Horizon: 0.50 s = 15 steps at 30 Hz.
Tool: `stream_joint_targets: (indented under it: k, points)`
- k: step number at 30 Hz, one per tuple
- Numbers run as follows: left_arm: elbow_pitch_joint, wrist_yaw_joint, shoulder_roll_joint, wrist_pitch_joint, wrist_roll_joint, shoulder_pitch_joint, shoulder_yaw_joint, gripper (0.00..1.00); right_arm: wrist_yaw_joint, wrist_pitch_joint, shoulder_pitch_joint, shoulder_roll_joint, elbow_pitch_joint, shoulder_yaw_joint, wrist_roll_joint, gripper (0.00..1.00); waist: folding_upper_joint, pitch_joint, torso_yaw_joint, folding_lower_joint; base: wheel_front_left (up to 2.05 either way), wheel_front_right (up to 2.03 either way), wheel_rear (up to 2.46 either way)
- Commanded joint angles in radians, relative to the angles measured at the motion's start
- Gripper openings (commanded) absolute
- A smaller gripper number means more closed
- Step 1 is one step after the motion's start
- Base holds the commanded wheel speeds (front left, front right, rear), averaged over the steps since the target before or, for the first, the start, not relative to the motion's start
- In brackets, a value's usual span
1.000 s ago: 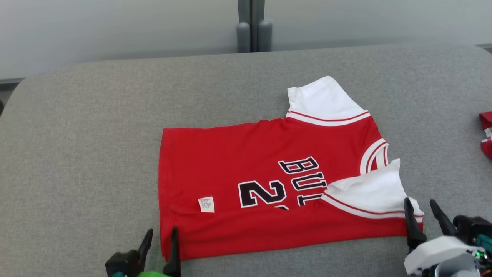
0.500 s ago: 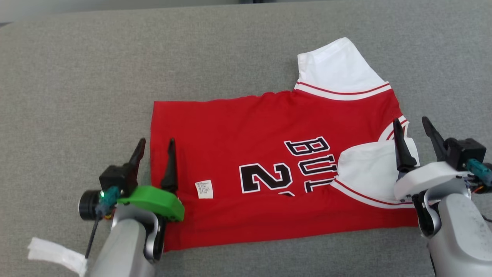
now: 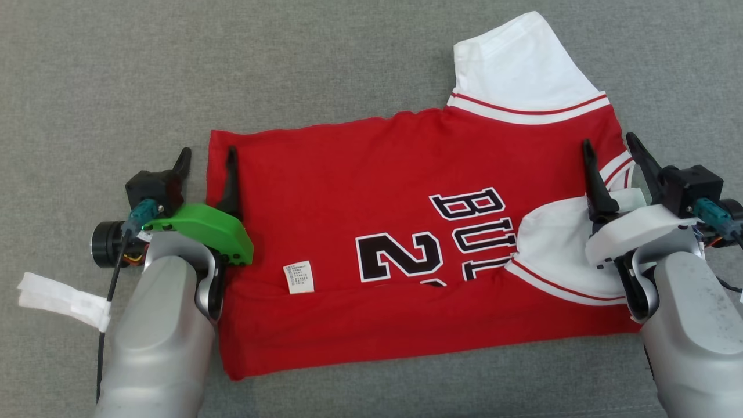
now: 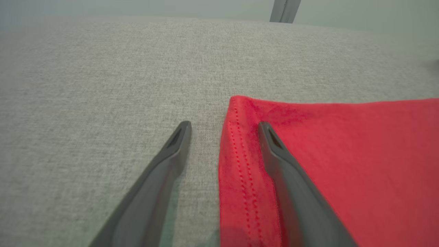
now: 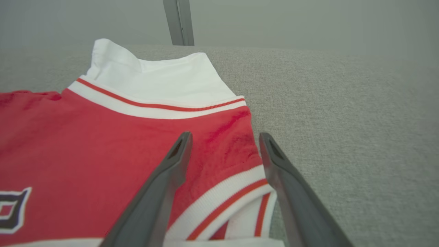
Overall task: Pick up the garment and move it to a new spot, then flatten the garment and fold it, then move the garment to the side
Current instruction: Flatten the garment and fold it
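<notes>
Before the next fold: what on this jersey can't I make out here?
Head view: lettering partly covered by the folded white sleeve and a red flap.
Head view: label print too small to read.
Head view: right forearm hides the near right corner of the jersey.

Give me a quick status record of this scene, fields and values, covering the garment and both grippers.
garment: red jersey, lying on the grey padded surface, near edge folded up over the print
left gripper: open, fingers straddling the hem edge
right gripper: open, fingers straddling the neckline edge
held: nothing
</notes>
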Motion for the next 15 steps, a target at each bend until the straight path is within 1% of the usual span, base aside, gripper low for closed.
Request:
stream_joint_targets:
  k: [1,2,9,12,15]
  points:
    - [0.022,-0.003,0.006,0.0,-0.001,-0.029,0.003,0.4,-0.002,-0.001,-0.017,-0.008,0.008,0.008,-0.013,1.0,0.0,0.008,0.0,0.0,0.0,0.0,0.0]
    - [0.039,-0.003,0.006,0.001,0.0,-0.037,0.005,0.0,-0.002,-0.001,-0.022,-0.012,0.013,0.011,-0.013,1.0,0.0,0.01,0.001,0.0,0.0,0.0,0.0]
    - [0.1,-0.007,0.005,0.001,0.007,-0.079,0.003,0.0,-0.002,-0.001,-0.113,-0.054,0.06,0.065,-0.015,1.0,0.0,0.028,0.016,0.0,0.0,0.0,0.0]
    - [0.071,-0.012,0.003,0.001,0.009,-0.094,-0.002,0.0,-0.002,0.02,-0.188,-0.075,0.101,0.099,-0.005,1.0,0.0,0.038,0.029,0.0,0.0,0.0,0.0]
    - [0.03,-0.014,0.001,0.0,0.016,-0.103,-0.011,0.0,-0.002,0.069,-0.269,-0.094,0.148,0.124,0.007,1.0,0.0,0.054,0.048,0.0,0.0,0.0,0.0]
